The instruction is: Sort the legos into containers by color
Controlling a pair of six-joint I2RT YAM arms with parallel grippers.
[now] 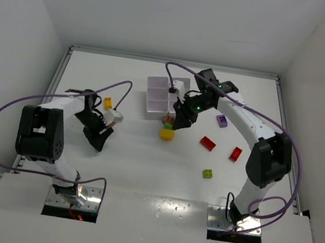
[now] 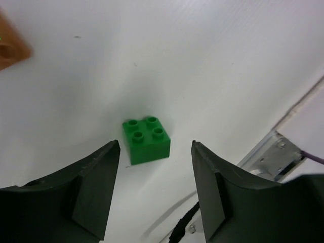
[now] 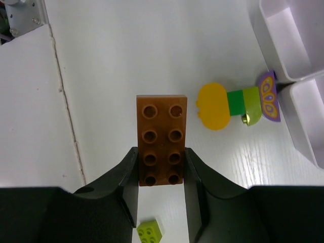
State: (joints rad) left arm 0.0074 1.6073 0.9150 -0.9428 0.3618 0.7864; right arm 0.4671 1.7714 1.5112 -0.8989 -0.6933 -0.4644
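In the left wrist view the left gripper [image 2: 155,152] stands open, its two dark fingers apart at the bottom of the frame. A green brick [image 2: 146,139] lies studs up on the white table [image 2: 202,61] just ahead of the gap, touching neither finger. The corner of a small orange brick [image 2: 10,48] shows at the upper left edge.

The right gripper [image 3: 161,154] is clamped on the near end of a long orange brick [image 3: 162,131], held flat in the middle of its view. To the right lies a clump [image 3: 233,104] of yellow, green, lime and purple pieces; its purple end seems to touch the white tray [image 3: 283,45] in the upper right corner. A lime brick [image 3: 149,232] sits at the bottom edge.

From above, two red bricks [image 1: 208,143] [image 1: 235,154] and a purple brick [image 1: 222,120] lie right of centre.
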